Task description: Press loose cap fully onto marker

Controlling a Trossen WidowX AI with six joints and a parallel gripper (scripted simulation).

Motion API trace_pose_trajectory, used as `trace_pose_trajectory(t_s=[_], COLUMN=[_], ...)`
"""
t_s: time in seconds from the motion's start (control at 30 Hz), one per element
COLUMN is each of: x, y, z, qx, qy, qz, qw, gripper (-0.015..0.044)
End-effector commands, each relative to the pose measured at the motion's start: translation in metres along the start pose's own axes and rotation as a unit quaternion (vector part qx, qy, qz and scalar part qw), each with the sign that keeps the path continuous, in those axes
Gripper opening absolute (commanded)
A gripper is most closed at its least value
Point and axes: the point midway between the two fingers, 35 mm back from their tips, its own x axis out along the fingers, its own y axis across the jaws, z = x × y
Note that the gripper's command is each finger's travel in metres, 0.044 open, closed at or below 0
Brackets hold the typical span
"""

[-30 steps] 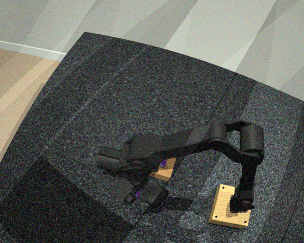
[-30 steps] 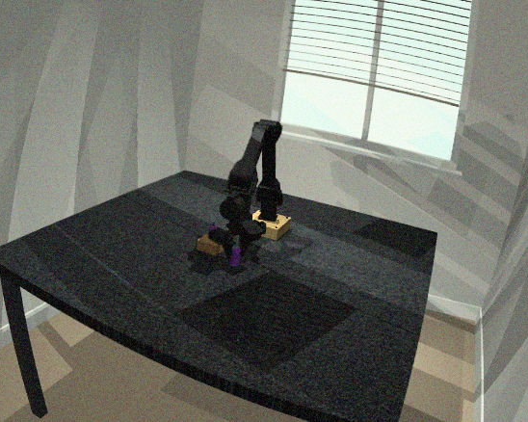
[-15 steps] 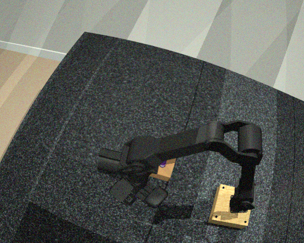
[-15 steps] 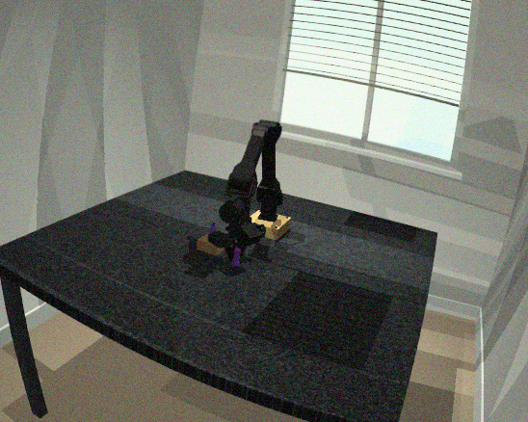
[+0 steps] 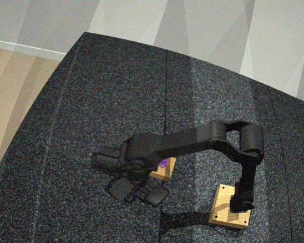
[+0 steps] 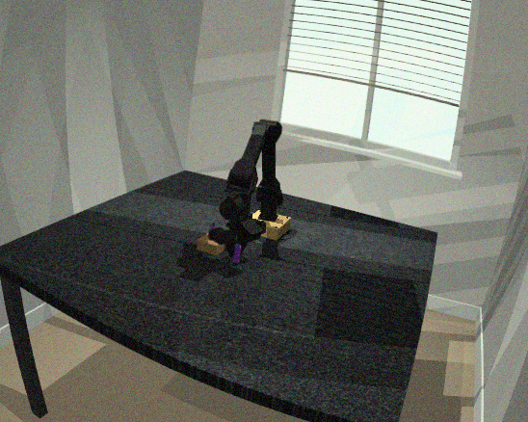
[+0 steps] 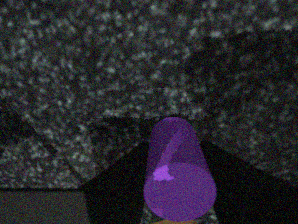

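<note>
The purple cap (image 7: 178,172) (image 6: 237,251) stands upright on the dark table (image 5: 73,111) (image 6: 320,313), seen from above in the wrist view. My gripper (image 5: 136,192) (image 6: 236,245) (image 7: 174,148) is low over the table and shut on the cap, with a dark finger on either side of it. In the top view the gripper body hides the cap. The purple marker (image 5: 163,162) stands upright in the wooden holder block (image 5: 165,172) (image 6: 208,245), just behind the gripper and partly under the forearm.
The arm's base stands on a wooden plate (image 5: 226,200) (image 6: 280,226) to the right of the holder block. The table edge runs along the left and far sides in the top view.
</note>
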Motion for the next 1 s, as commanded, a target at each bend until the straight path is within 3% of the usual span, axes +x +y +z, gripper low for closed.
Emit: trace_pose_trajectory(t_s=[0.0, 0.47, 0.97], x=[-0.016, -0.048, -0.072], y=[-0.002, -0.001, -0.004], z=[0.001, -0.002, -0.058], qx=[-0.002, -0.002, -0.002], qy=[-0.002, -0.002, 0.001], qz=[-0.006, -0.006, -0.006], qw=[1.0, 1.0, 1.0], gripper=[0.0, 0.0, 0.0])
